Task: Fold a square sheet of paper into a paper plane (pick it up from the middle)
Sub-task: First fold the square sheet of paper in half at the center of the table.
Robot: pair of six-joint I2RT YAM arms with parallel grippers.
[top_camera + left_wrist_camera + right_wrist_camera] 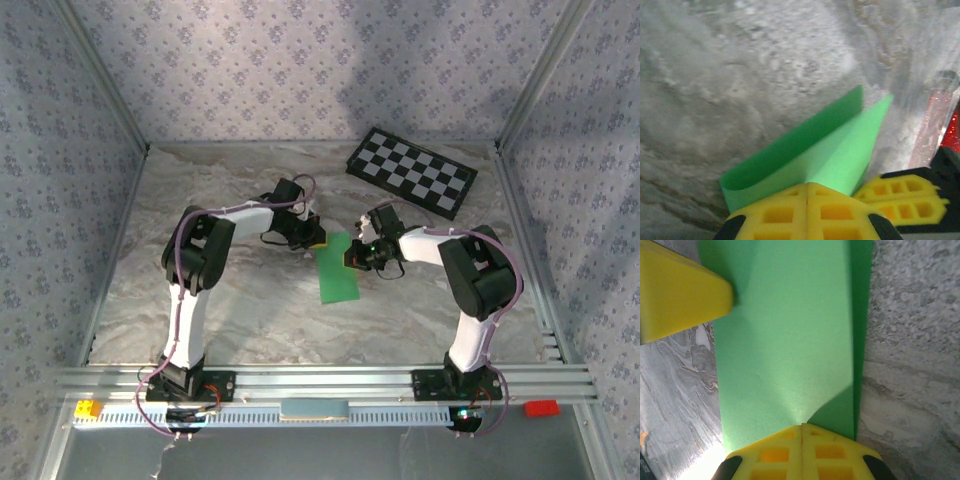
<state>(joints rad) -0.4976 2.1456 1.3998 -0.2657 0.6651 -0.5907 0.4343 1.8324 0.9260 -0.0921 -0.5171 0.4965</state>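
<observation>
Item: green paper sheet (pixel 338 270), folded over on itself into a long narrow strip. We find it on the near-left side of the checkerboard (pixel 412 172), apart from it. Its long axis runs from the arm bases towards the back wall, and its far short edge is the end closer to the checkerboard. In the left wrist view the two layers (pixel 840 150) stand apart like a shallow V and meet along a rounded fold. In the right wrist view the strip (pixel 790 340) lies flat, with a darker flap along its right edge. Tools: the left gripper (pixel 316 240) sits at the strip's far end, on the side away from the checkerboard. Its yellow fingers are pressed together at the paper's edge. The right gripper (pixel 356 256) sits on the checkerboard side, its fingers likewise pressed together over the paper. We cannot tell whether either pair has the sheet nipped between them. Surface: a grey-white marbled table (pixel 240 300). Room: walls (pixel 300 70) papered in a pale lilac floral print, and an aluminium rail (pixel 320 378) carrying both arm bases.
</observation>
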